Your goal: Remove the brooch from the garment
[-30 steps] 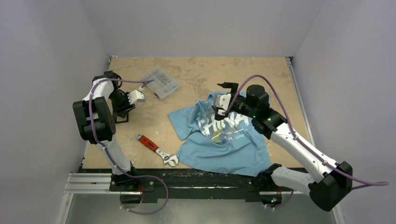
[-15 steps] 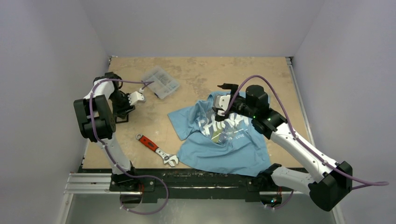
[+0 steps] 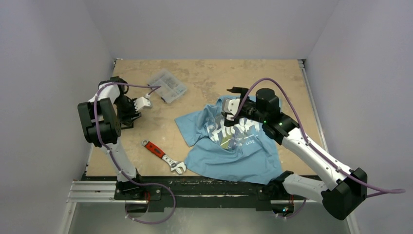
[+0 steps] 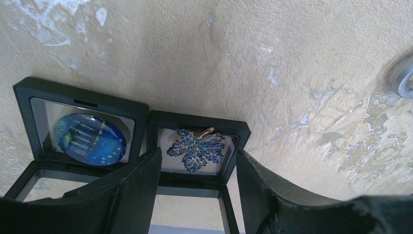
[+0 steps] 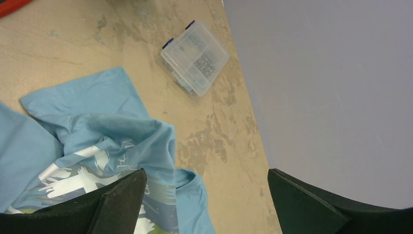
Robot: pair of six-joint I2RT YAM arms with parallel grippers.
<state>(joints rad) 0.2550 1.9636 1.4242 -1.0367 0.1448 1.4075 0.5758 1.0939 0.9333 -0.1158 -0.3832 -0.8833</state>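
Note:
The light blue T-shirt (image 3: pixel 229 146) lies crumpled at mid-right of the table, also in the right wrist view (image 5: pixel 97 126). No brooch shows on it. A blue jewelled leaf brooch (image 4: pixel 196 148) lies in an open black display case (image 4: pixel 197 122). A blue oval brooch (image 4: pixel 90 140) lies in the case beside it. My left gripper (image 4: pixel 197 168) is open just above the leaf brooch's case, at the table's left (image 3: pixel 130 113). My right gripper (image 3: pixel 232 102) is open and empty above the shirt's collar end (image 5: pixel 205 175).
A clear plastic parts box (image 3: pixel 167 86) sits at the back left, also in the right wrist view (image 5: pixel 195 58). A red-handled adjustable wrench (image 3: pixel 163 156) lies in front of the shirt's left sleeve. The enclosure walls stand close on both sides.
The left arm has shifted very slightly by the display cases. The right arm and the shirt have not moved.

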